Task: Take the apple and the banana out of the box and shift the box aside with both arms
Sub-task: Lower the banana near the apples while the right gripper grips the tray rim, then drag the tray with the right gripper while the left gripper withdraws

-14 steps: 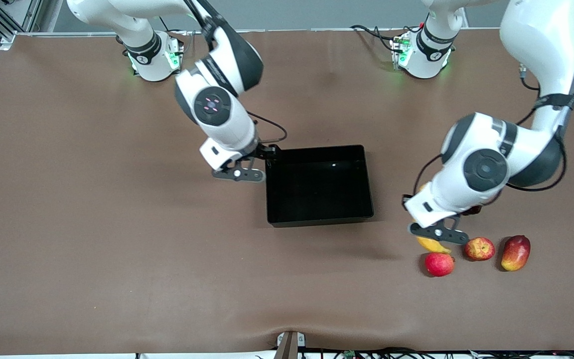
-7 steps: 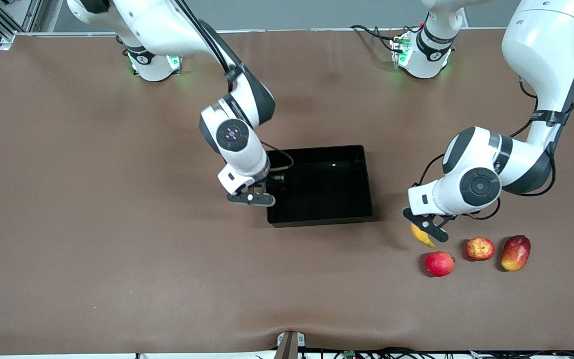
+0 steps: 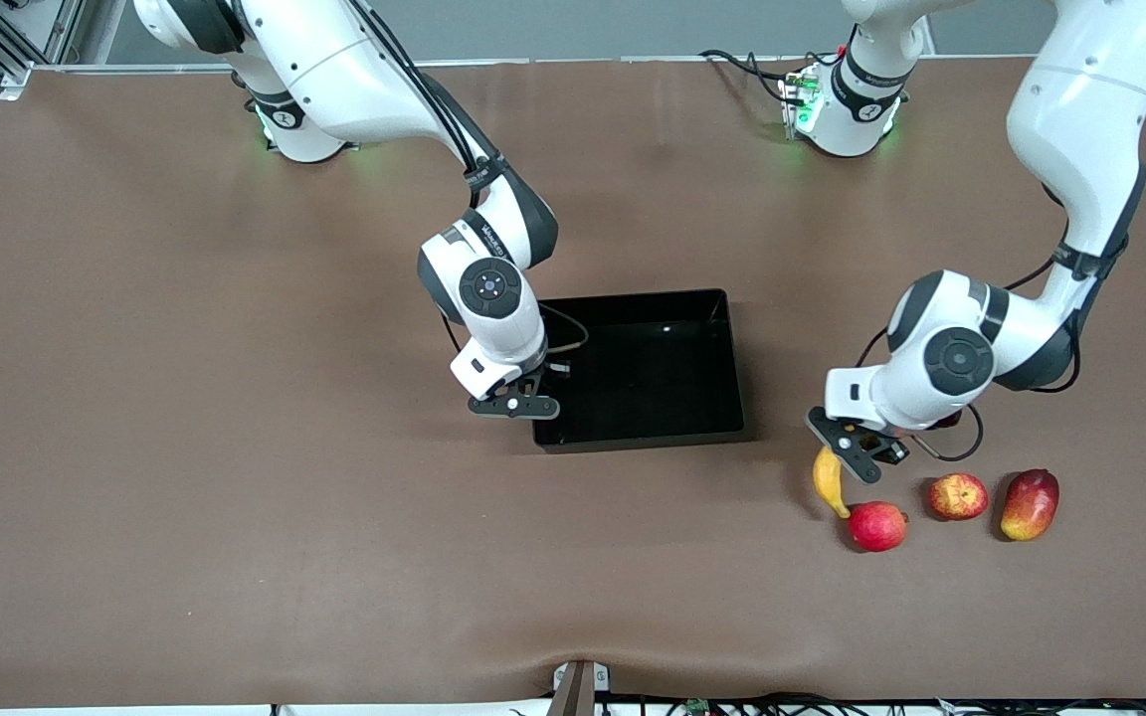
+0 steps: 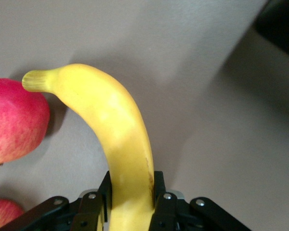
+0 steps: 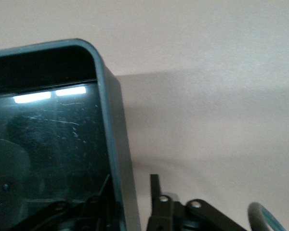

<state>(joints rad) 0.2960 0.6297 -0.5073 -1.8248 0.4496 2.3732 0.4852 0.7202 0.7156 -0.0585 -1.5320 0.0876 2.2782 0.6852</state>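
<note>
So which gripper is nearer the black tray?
Right. The right gripper straddles a wall of the black tray; the left gripper holds the banana beside the apples.

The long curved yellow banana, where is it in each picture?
Front view: long curved yellow banana beside the round red apple, in the left end effector.
Left wrist view: banana fills the middle.
Right wrist view: not in it.
Shared landmark: that apple.
</note>
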